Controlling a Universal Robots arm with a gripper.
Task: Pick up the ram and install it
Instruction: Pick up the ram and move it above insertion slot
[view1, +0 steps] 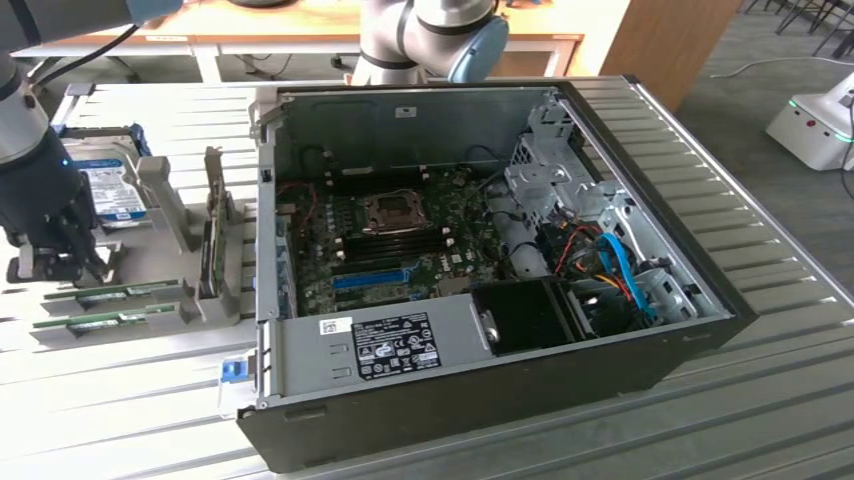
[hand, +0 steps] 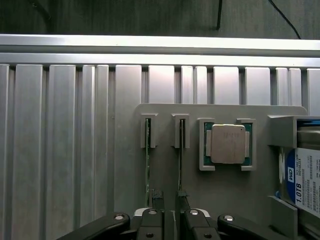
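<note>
one gripper (hand: 169, 196) over the grey holder (hand: 225, 200), empty.
fingers (hand: 158, 197) stand slightly apart, gripping nothing. the ram (hand: 180, 150) sits on edge in a holder slot, between a second stick (hand: 147, 150) and the cpu (hand: 228, 144); the computer case (view1: 534, 400) lies close beside the holder.

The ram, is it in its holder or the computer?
In its holder: both ram sticks stand on edge in the grey holder's slots.

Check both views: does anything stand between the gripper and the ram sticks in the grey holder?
Nothing visible does. The gripper hangs over the grey holder, whose two ram sticks stand on edge in their slots, uncovered. The processor and the hard drive sit aside in their own pockets.
</note>
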